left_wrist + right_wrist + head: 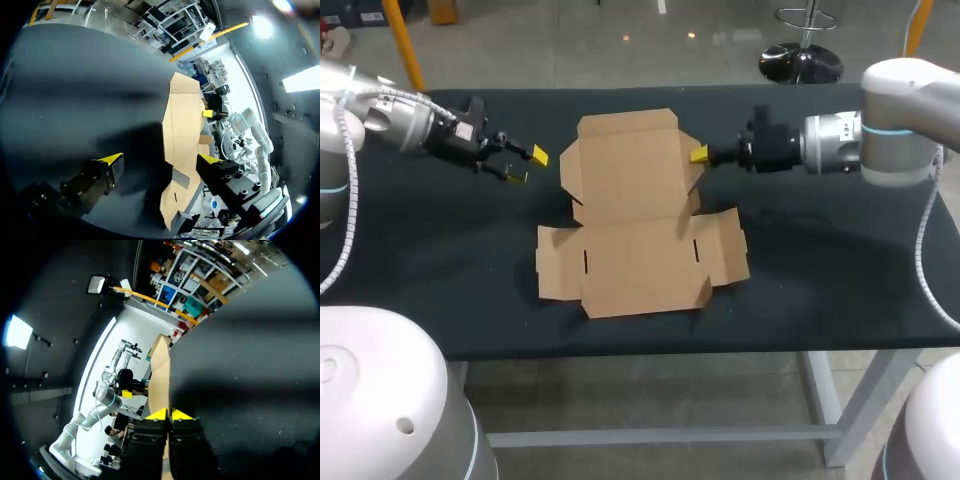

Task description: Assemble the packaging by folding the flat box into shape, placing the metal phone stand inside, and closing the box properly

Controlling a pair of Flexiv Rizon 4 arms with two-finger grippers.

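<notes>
Black table (820, 280), box (630, 230) flat. Left gripper (528, 166) spread beside box; right gripper (699, 155) pressed together at its edge (I'd fold along creases).

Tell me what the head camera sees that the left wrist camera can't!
Only the head view shows the whole flat box with every flap, and the left arm coming in. Only the left wrist view shows the left gripper up close, its fingers wide open and the box ahead of them. Both show the box, the left gripper, the right gripper at the box's edge, and the black table.
</notes>
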